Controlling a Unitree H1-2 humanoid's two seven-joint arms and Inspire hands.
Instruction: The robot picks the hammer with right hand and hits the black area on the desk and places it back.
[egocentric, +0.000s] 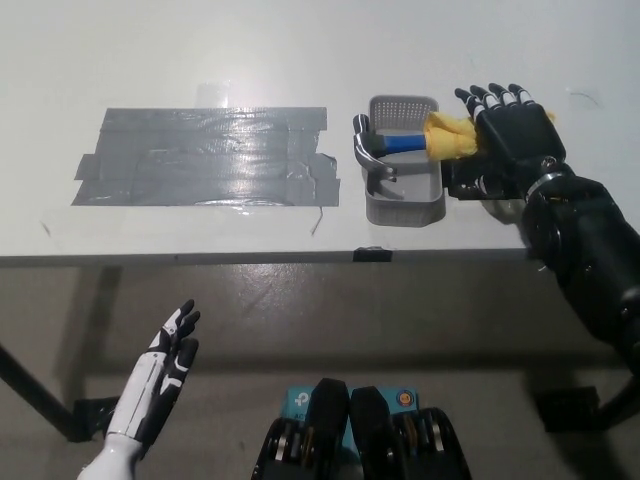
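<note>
The hammer (400, 144) lies across a small grey basket (405, 206) on the white desk, its steel head (366, 144) at the left, a blue neck and a yellow grip (448, 138) sticking out to the right. My black right hand (511, 140) hovers over the end of the yellow grip, fingers spread and open, covering the grip's far end. The black taped area (208, 155) lies flat on the desk to the left of the basket. My white left hand (160, 375) rests open below the desk edge at the lower left.
The desk's front edge (250, 258) runs across the middle of the picture, with floor below it. A small black clip (372, 254) sits on that edge below the basket. Bare white desk (300, 50) stretches behind the tape and basket.
</note>
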